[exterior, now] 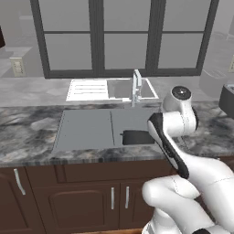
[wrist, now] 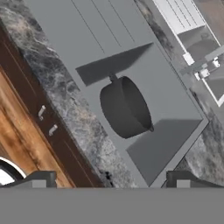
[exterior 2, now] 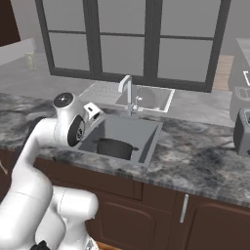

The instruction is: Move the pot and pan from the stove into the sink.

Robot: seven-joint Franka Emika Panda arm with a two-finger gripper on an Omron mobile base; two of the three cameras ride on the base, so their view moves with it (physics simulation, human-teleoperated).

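Note:
The dark grey pot [wrist: 124,107] stands upright in the basin of the sink [wrist: 87,30], with its small side handles showing. From the base it appears as the pot [exterior: 137,137] low in the sink [exterior: 84,128], and from the other side as the pot [exterior 2: 114,148] inside the sink [exterior 2: 146,133]. My gripper [wrist: 109,181] hovers above the sink's front edge, open, with nothing between its fingers and well apart from the pot. The pan and the stove are out of view.
A tall chrome faucet [exterior: 136,87] [exterior 2: 127,90] rises behind the basin. Marble counter [exterior: 27,132] runs on both sides. A dark toaster [exterior 2: 242,131] sits at the right. Brown cabinet doors [exterior: 77,196] lie below the counter, and large windows stand behind it.

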